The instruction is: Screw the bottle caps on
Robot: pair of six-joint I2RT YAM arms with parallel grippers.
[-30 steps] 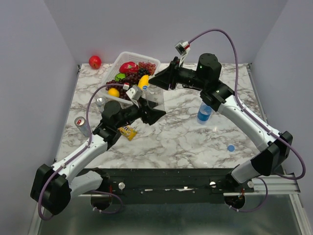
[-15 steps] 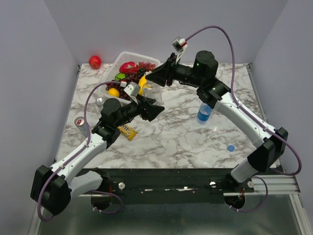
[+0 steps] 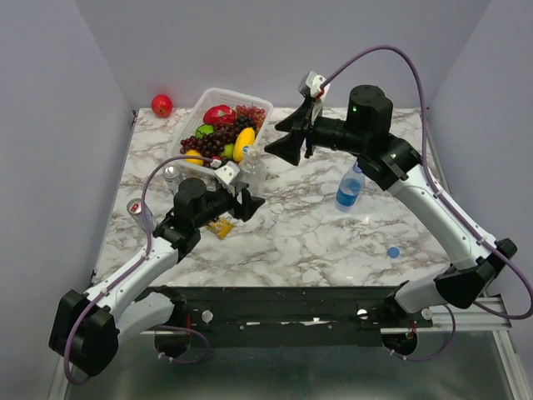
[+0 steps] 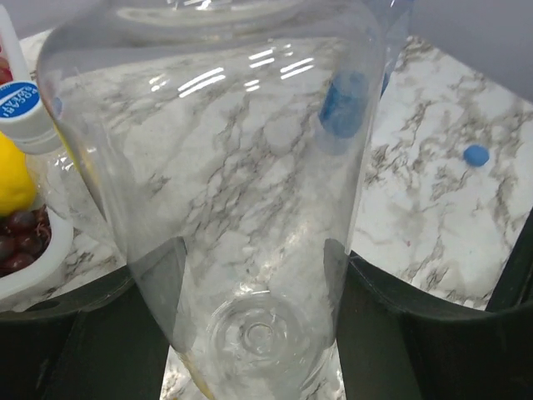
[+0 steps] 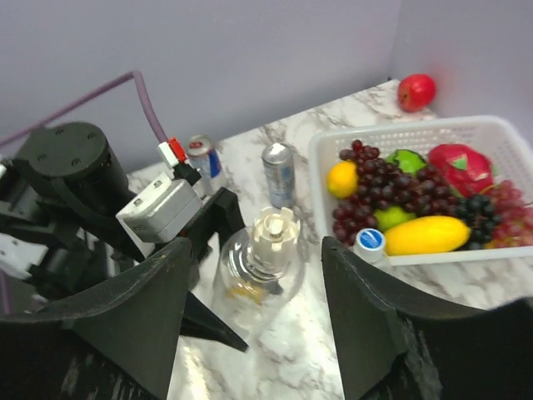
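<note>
A colourless bottle (image 3: pixel 252 177) is held upright above the marble table (image 3: pixel 316 242) with a pale whitish cap (image 5: pixel 274 231) on its neck. My left gripper (image 3: pixel 249 198) is shut on its lower body; in the left wrist view the bottle (image 4: pixel 250 167) fills the space between the fingers (image 4: pixel 125 333). My right gripper (image 3: pixel 286 147) is open and empty, just above and to the right of that cap. A second colourless bottle with a blue-and-white cap (image 5: pixel 369 241) stands by the basket. A blue-tinted bottle (image 3: pixel 349 191) stands uncapped at mid-right. A plain blue cap (image 3: pixel 392 251) lies near the front right.
A white basket (image 3: pixel 208 102) of fruit stands at the back left, with a red apple (image 3: pixel 161 105) beyond it. Two slim silver cans (image 3: pixel 141 213) (image 3: pixel 171 174) stand left of my left arm. A yellow packet (image 3: pixel 218 226) lies under the left gripper.
My right gripper has drawn back to the right off the bottle's top and is open. My left gripper with the bottle has shifted a little left and nearer.
</note>
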